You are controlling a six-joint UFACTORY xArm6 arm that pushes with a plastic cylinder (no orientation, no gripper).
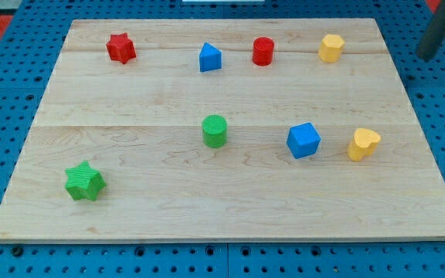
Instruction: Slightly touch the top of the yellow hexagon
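yellow hexagon (331, 48) sits far right on the board (168, 201), right of the red cylinder (263, 51). my tip (426, 54) hangs off-board further right, touching nothing.

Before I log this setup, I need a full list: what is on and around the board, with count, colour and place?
Star: one, red, top left of the board.
Triangular block: one, blue, top centre.
Cylinder: one, red, right of the triangular block.
Hexagon: one, yellow, top right.
Cylinder: one, green, centre.
Cube: one, blue, centre right.
Heart-like block: one, yellow, right of the cube.
Star: one, green, bottom left.
Board: one, pale wood, on a blue perforated table.
My tip: one dark rod, off the board's top right corner, right of the hexagon, touching no block.
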